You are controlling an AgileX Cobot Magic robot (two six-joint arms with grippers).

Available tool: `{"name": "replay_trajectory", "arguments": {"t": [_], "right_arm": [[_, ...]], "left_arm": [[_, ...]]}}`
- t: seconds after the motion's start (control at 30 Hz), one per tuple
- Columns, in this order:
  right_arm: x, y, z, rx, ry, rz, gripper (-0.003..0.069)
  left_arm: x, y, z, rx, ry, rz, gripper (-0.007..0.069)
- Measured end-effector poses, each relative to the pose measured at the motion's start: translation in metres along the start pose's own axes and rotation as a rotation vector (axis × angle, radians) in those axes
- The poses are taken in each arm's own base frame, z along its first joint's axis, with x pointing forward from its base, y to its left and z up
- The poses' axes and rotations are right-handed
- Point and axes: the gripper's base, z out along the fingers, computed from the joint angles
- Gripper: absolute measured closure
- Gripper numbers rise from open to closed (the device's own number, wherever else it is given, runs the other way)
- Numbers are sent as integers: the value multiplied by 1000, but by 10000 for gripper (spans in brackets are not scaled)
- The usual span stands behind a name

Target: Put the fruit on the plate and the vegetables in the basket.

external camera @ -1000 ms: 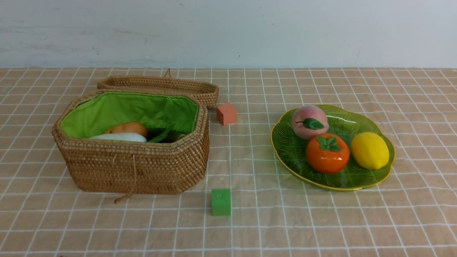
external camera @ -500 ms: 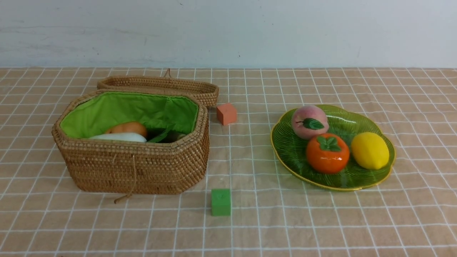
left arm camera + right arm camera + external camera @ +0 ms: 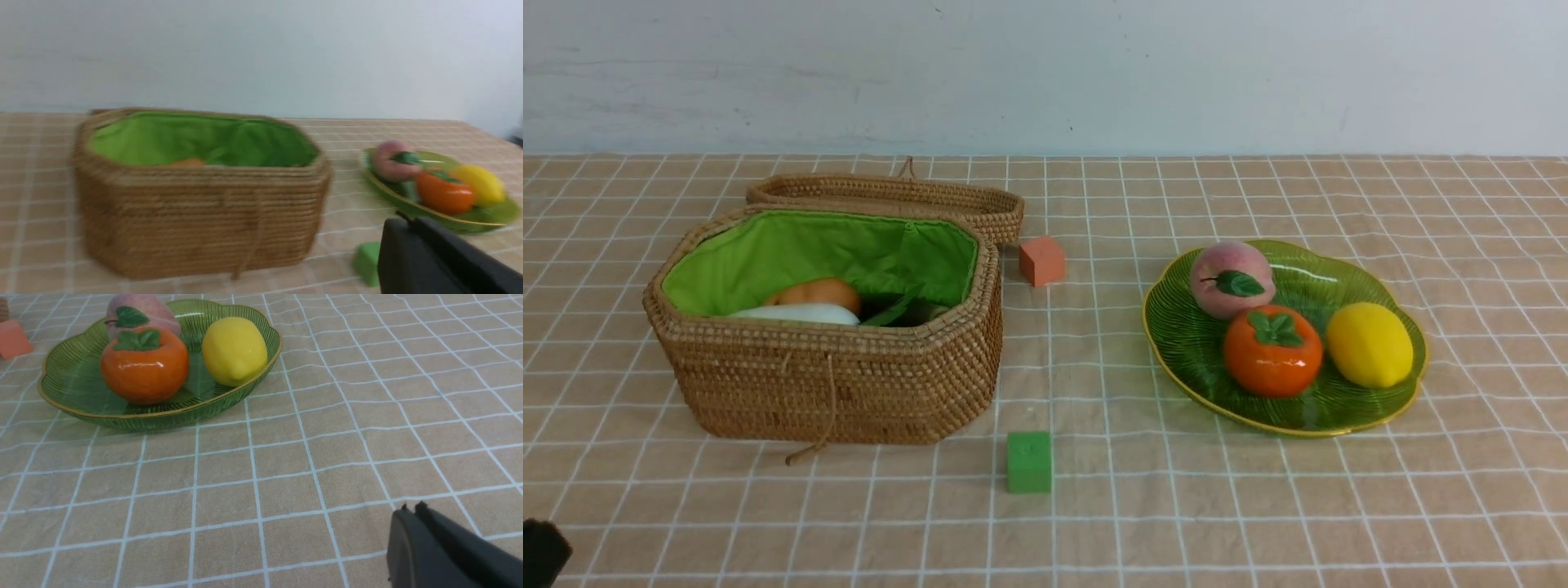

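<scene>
While both grippers sit closed and empty near the lower edge of the scene, everything they could handle lies well away from them. In the front view the basket (image 3: 825, 327) fills the left middle of the frame, its lid (image 3: 890, 200) lying open behind it. Inside show a white radish (image 3: 796, 314), a tan-orange potato (image 3: 817, 292) and some green leaves; the rest is hidden. Right of centre, the plate (image 3: 1192, 343) carries the peach (image 3: 1232, 279), persimmon (image 3: 1272, 351) and lemon (image 3: 1370, 344). The left gripper (image 3: 402, 222), jaws pressed together, shows at lower right of its wrist view, short of the basket. The right gripper (image 3: 410, 510), likewise clamped on nothing, sits at lower right of its view, well apart from the plate.
</scene>
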Motion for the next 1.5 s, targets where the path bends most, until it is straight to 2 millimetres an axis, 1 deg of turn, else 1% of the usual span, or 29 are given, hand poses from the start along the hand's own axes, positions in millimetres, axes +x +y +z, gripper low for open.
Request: {"name": "replay_trajectory", "arguments": {"t": [0.03,0.1,0.13,0.17,0.2,0.23,1.5], "right_arm": [[0,0,0,0,0,0,661],[0,0,0,0,0,0,659],[0,0,0,0,0,1,659],[0,0,0,0,0,1,659],[0,0,0,0,0,1,657],[0,0,0,0,0,1,656],[0,0,0,0,0,1,624]], "left_arm": [[18,6,3,-65,35,-10,638],[34,12,4,-116,98,-31,638],[44,14,3,-148,177,-54,638],[44,14,3,-148,176,-57,638],[53,16,2,-166,254,-74,638],[55,16,1,-168,274,-79,638],[56,15,1,-150,284,-85,636]]}}
